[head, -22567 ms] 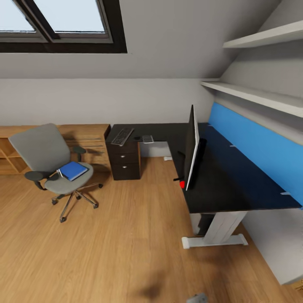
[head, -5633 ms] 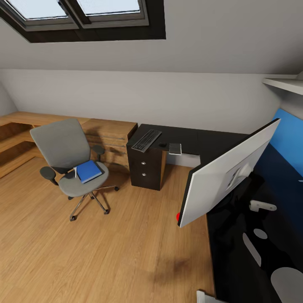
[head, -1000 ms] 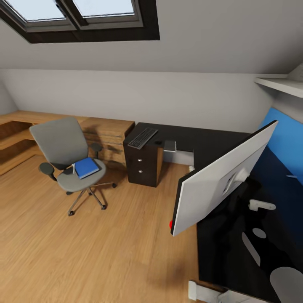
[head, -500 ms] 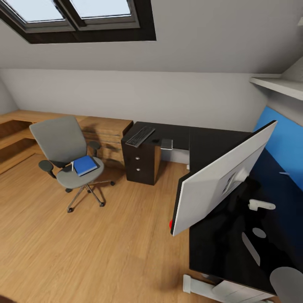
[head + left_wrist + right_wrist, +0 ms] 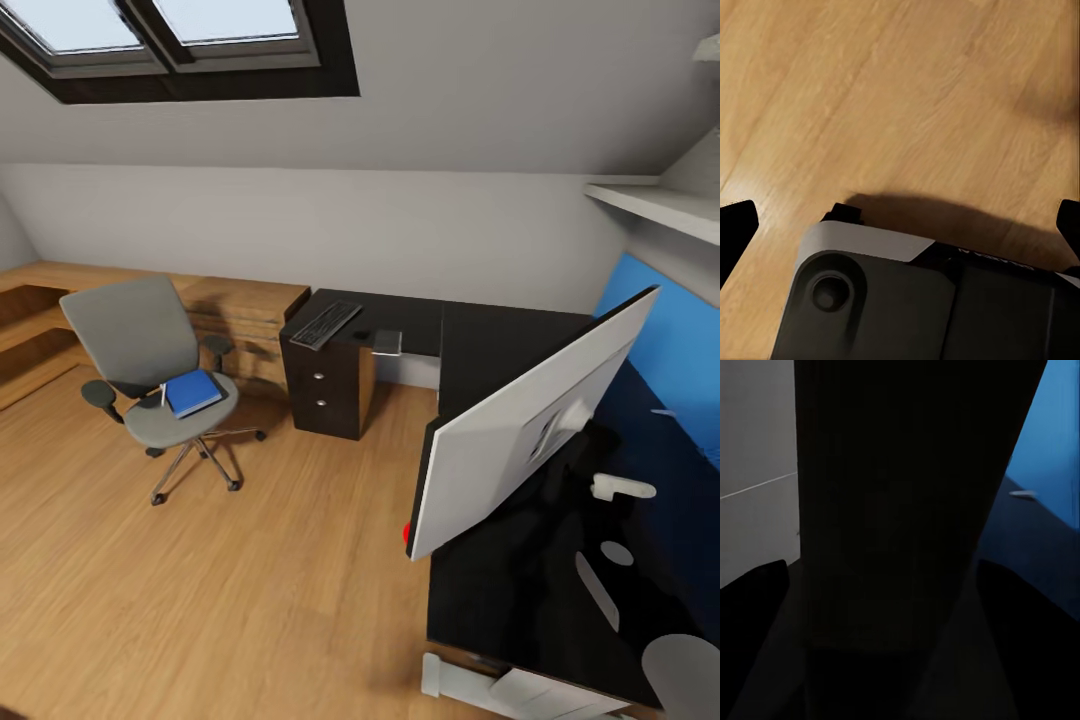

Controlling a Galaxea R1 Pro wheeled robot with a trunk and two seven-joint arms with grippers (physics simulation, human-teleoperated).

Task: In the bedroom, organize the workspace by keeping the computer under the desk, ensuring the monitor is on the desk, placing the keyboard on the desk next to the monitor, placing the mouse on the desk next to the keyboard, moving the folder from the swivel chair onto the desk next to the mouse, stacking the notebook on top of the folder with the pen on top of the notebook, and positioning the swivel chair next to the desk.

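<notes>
Head view: the desk (image 5: 500, 345) runs along the wall and turns toward the camera on the right, blue back panel behind it. The monitor (image 5: 520, 430) is held up in the right gripper over the near wing, seen from its pale back and leaning, red dot at its lower corner just over the desk edge. The keyboard (image 5: 326, 324) lies on the far wing above the drawer unit (image 5: 322, 392), well apart from the monitor; a small dark blob, possibly the mouse, and a grey item I take to be the notebook (image 5: 388, 343) sit just beside it. The swivel chair (image 5: 155, 375) stands out on the wood floor (image 5: 220, 580), apart from the desk, with the folder (image 5: 194, 392) flat on its seat; a thin pale sliver at the folder's edge could be the pen, too small to tell. The computer isn't something I can pick out. Left wrist view: left gripper (image 5: 900, 225) hangs over bare floor above the robot's own base (image 5: 922, 300), dark fingertips at the frame edges, so spread wide and holding nothing. Right wrist view: right gripper (image 5: 889, 585) has dark finger shapes wide apart, holding a big dark slab between them, the monitor, blue panel beside it. Judgement: this is carrying, monitor already grasped. Next move likely needs the monitor set down on the desk.
</notes>
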